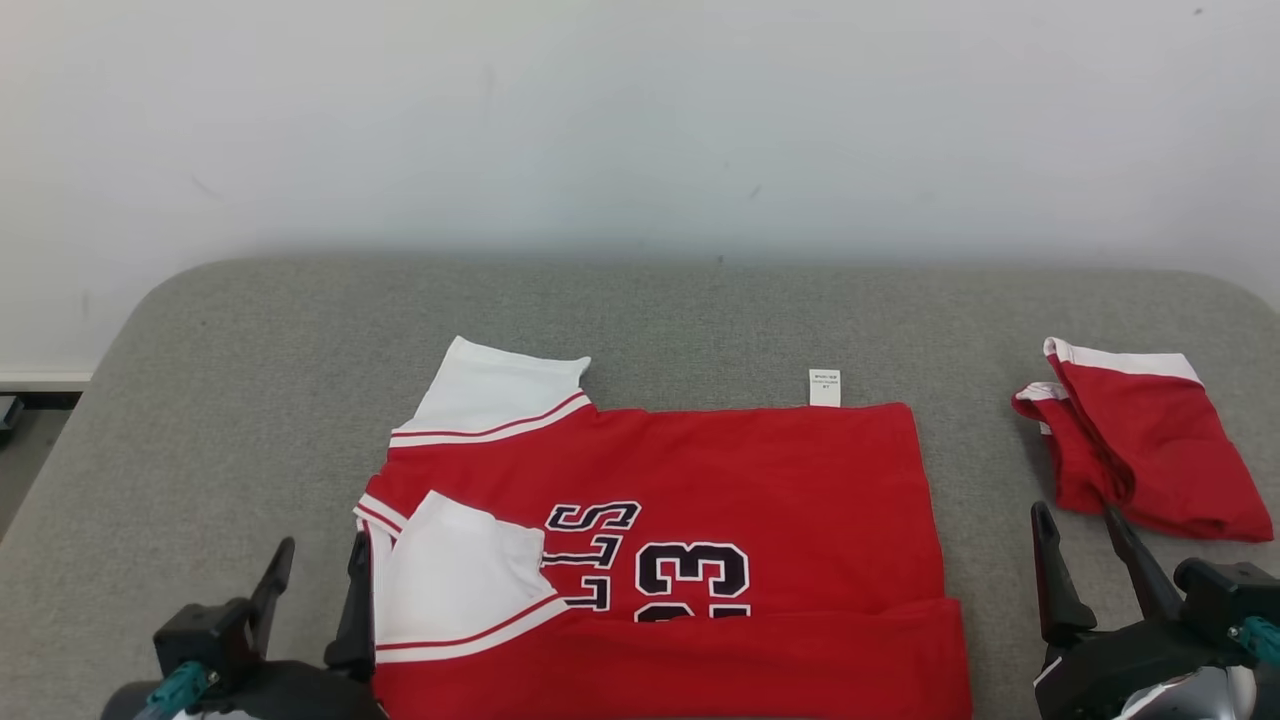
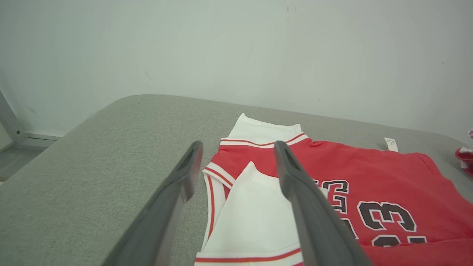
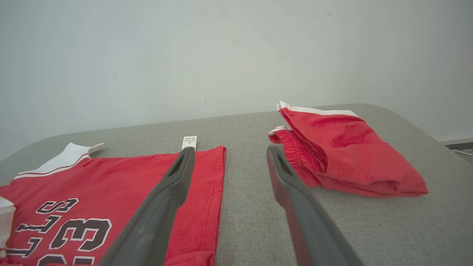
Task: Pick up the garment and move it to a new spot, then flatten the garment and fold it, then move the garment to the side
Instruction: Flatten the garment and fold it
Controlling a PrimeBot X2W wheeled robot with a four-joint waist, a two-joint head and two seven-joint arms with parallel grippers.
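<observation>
The garment (image 1: 720, 480) is a red jersey with white sleeves and dark lettering, lying flat on the grey padded surface (image 1: 250, 380). Its near long edge is folded over toward the middle, and one white sleeve (image 1: 460, 570) is turned in. A white label (image 1: 824, 387) sticks out at its far edge. My left gripper (image 1: 318, 575) stands open at the jersey's left end, beside the turned-in sleeve. My right gripper (image 1: 1082, 540) stands open past the jersey's right end, holding nothing. In the left wrist view the jersey (image 2: 369, 173) lies ahead, with the open fingers (image 2: 295, 184) over the white sleeve (image 2: 255, 218).
Folded red shorts (image 1: 1140, 450) with white trim lie at the right, close to my right gripper; they appear again as shorts (image 3: 340, 147) in the right wrist view. A pale wall (image 1: 640, 120) rises behind the surface. Floor (image 1: 20, 460) lies off the left edge.
</observation>
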